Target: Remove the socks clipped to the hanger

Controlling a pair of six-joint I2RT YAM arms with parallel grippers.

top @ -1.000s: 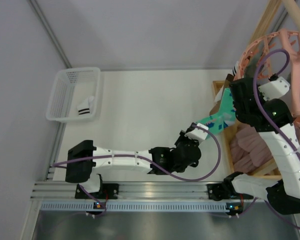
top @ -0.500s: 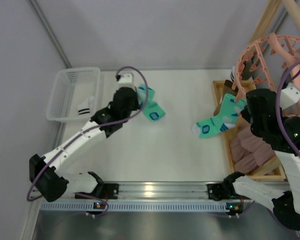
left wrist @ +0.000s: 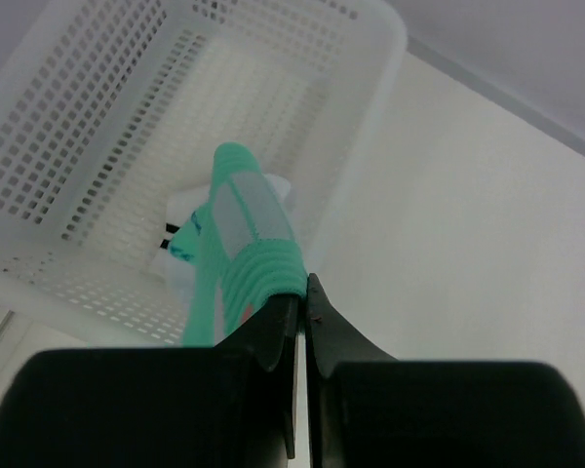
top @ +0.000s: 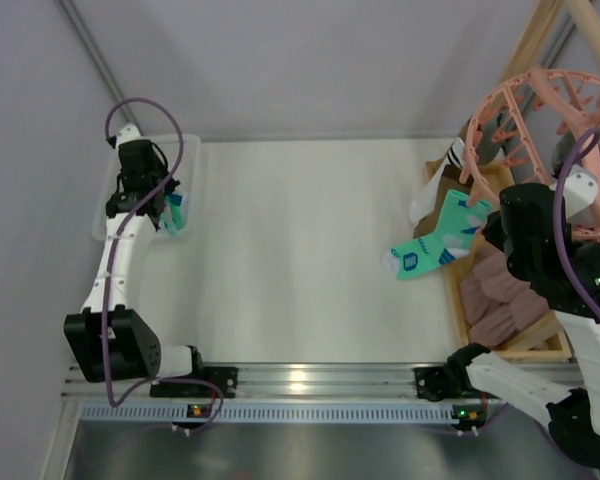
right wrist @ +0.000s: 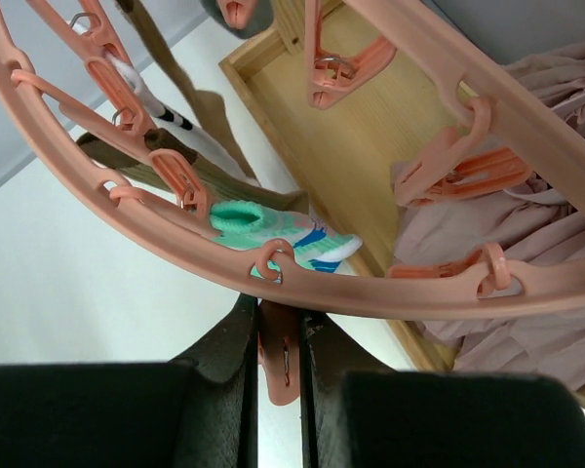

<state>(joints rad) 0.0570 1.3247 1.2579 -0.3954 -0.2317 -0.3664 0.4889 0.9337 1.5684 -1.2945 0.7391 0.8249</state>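
Far left, the left jaws are clamped on a mint-green sock [left wrist: 249,219] dangling over the white basket [left wrist: 97,127], with a striped white sock [left wrist: 180,219] lying inside. Across the counter [top: 300,250], another mint sock [top: 435,240] hangs clipped to the pink hanger [right wrist: 390,291], and the right jaws are pinching one clip [right wrist: 276,363].

No lettering, label, brand or number can be read in any view. The blue patches on the mint-green sock [top: 435,240], right of centre, are too small to show writing.
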